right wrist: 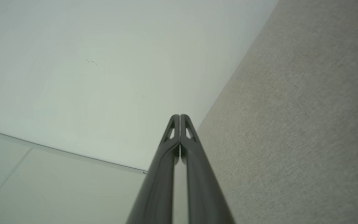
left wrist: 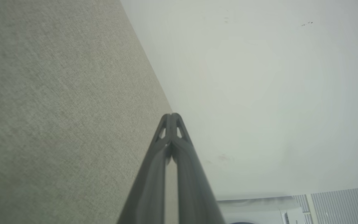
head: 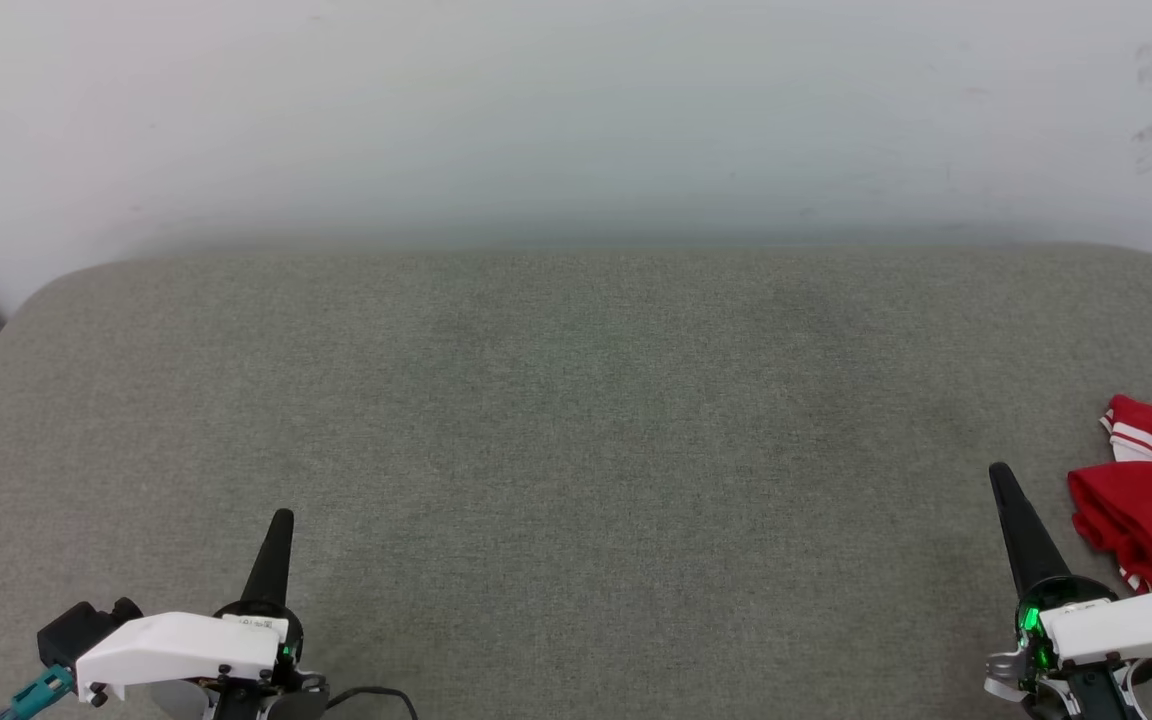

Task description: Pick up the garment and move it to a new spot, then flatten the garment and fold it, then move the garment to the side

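It seems a plain home-like room: a grey fabric cushion [head: 576, 420] stands against a scuffed white wall [head: 576, 110], and a white appliance [left wrist: 253, 211] shows right of the left fingers [left wrist: 191, 180].

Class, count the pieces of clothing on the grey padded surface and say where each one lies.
1. The red garment lies bunched at the grey surface's right edge, beside the right gripper. It runs past the picture's edge, so more clothing may be hidden there.

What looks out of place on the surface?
The bright red soft garment with white striped trim lies crumpled at the right edge of the grey fabric surface, beside the shut right pincer. Nothing else stands out.
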You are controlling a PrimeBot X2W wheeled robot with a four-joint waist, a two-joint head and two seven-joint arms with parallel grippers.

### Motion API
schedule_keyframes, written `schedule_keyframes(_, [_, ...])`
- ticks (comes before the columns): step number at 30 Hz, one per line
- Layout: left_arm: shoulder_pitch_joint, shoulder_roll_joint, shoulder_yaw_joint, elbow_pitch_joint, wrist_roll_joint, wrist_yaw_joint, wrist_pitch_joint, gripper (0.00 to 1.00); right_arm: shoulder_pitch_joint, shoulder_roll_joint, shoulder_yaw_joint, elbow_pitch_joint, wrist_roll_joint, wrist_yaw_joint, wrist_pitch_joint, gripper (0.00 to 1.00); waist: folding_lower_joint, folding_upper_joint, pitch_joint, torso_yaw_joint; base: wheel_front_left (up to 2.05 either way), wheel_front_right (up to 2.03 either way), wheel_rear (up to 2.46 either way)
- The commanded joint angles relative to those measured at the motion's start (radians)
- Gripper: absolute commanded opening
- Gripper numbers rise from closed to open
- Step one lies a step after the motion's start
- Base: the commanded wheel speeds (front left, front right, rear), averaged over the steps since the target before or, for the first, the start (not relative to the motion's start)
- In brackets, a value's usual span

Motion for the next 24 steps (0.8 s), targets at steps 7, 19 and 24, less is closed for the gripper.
schedule_keyframes(7, [-0.030,-0.008,0.018,0.000,-0.064,-0.020,0.020,0.00,-0.035,-0.005,-0.005,0.018,0.077,0.000,0.008,0.00,0.0000,0.0000,0.003,0.001,0.00,0.00,0.00])
schedule_keyframes(19, [-0.042,-0.023,0.037,0.007,-0.147,-0.035,0.046,0.00,-0.053,-0.003,-0.011,0.048,0.175,0.000,0.017,0.00,0.0000,0.0000,0.007,0.001,0.00,0.00,0.00])
schedule_keyframes(24, [-0.044,-0.028,0.044,0.010,-0.180,-0.040,0.056,0.00,-0.060,-0.002,-0.013,0.061,0.214,0.000,0.020,0.00,0.0000,0.0000,0.009,0.002,0.00,0.00,0.00])
